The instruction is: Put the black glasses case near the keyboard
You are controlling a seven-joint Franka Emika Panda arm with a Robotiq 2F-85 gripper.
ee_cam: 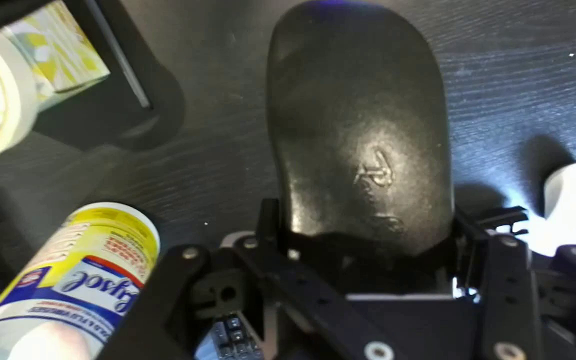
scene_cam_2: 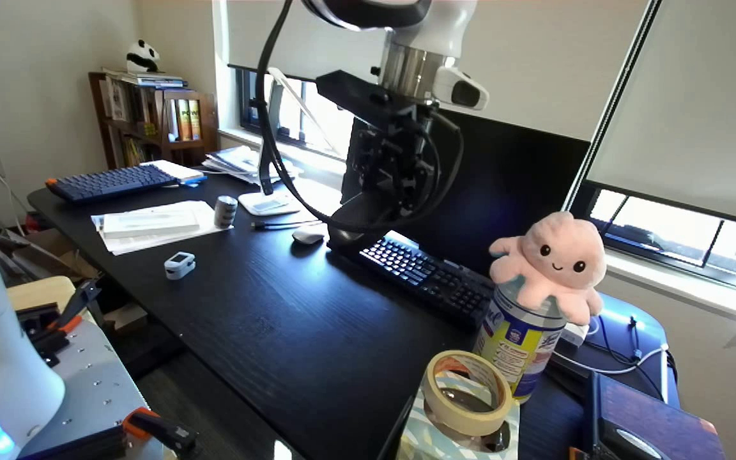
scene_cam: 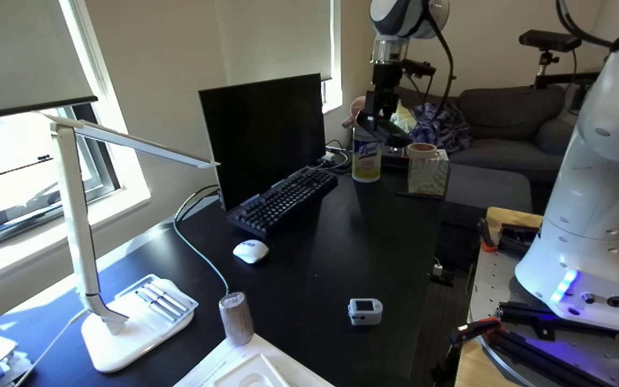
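My gripper (ee_cam: 365,225) is shut on the black glasses case (ee_cam: 358,110), with one finger on each long side near one end. The case is matte black with rounded ends and an embossed mark. It hangs above the desk and also shows in both exterior views (scene_cam: 384,129) (scene_cam_2: 361,220). The long black keyboard (scene_cam: 288,200) lies on the desk in front of the monitor. It also shows in an exterior view (scene_cam_2: 429,271), partly hidden behind the case and gripper. Only a few of its keys (ee_cam: 235,335) show in the wrist view.
A black monitor (scene_cam: 266,134) stands behind the keyboard, with a white mouse (scene_cam: 251,251) near its end. A Lysol canister (scene_cam: 366,158) topped by a pink plush (scene_cam_2: 556,262) and a tape roll (scene_cam_2: 468,393) on a box stand nearby. A grey-white gadget (scene_cam: 365,312) and lamp (scene_cam: 76,215) are on the desk.
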